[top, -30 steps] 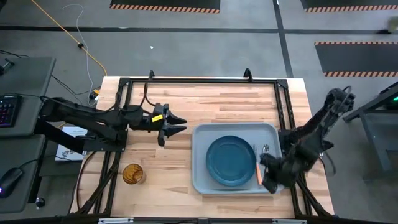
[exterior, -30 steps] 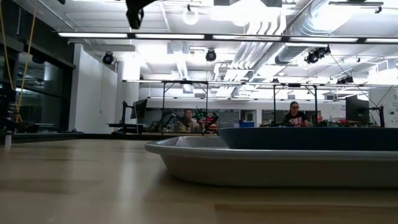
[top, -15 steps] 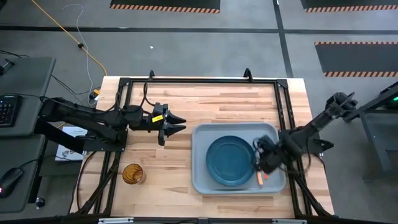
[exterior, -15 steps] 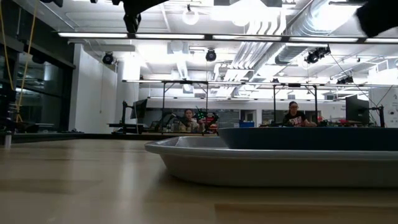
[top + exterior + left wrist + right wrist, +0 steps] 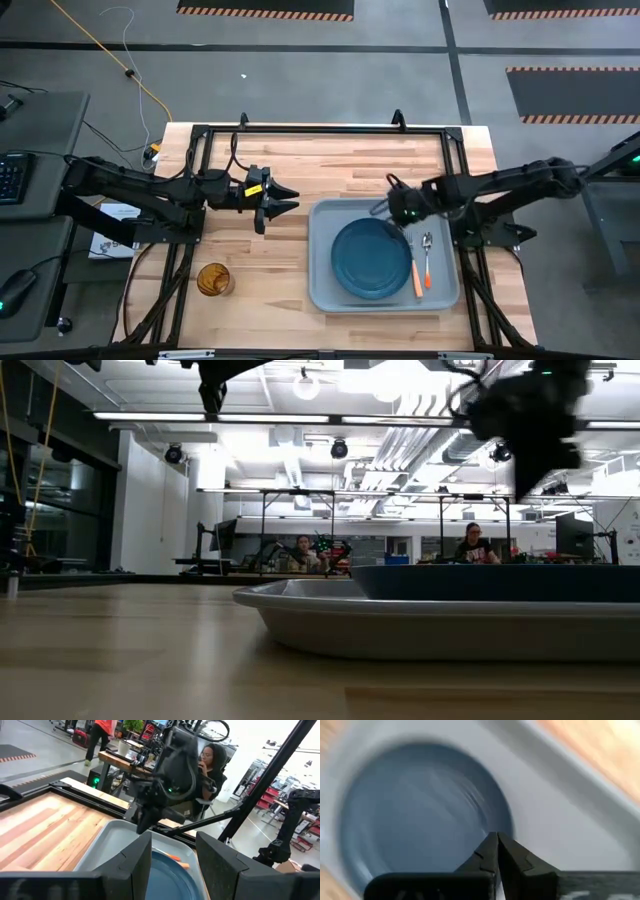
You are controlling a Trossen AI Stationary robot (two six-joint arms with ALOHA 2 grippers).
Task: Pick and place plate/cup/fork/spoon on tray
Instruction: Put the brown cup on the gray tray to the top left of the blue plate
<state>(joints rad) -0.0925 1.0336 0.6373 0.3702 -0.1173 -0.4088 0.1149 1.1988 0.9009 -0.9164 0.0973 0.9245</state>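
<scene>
Lengthwise, the fork (image 5: pixel 415 276) and the spoon (image 5: pixel 427 256) both run from the table's far side toward its near side, lying side by side and roughly parallel on the right strip of the tray (image 5: pixel 322 288), just beside the plate (image 5: pixel 370 258). The fork's orange handle points toward the near edge with its tines toward the far edge; the spoon's bowl sits at its far end and its thin handle points near. One plate rests flat in the tray, a little left of its middle, and the tray's long axis runs left to right across the right half of the table (image 5: pixel 330 165). One cup (image 5: pixel 212 279) stands upright on the bare wood near the table's front-left corner, well apart from the tray — so that is one each of plate, cup, fork, spoon and tray. The right gripper (image 5: pixel 389 208) hangs over the tray's far edge above the plate's far-right rim; in the right wrist view its fingertips (image 5: pixel 496 851) are pressed together with nothing between them. The left gripper (image 5: pixel 283 201) hovers over bare wood left of the tray's far-left corner, pointing toward the tray, its fingers (image 5: pixel 218 854) parted and empty — the left wrist view looks between them at the plate and tray.
</scene>
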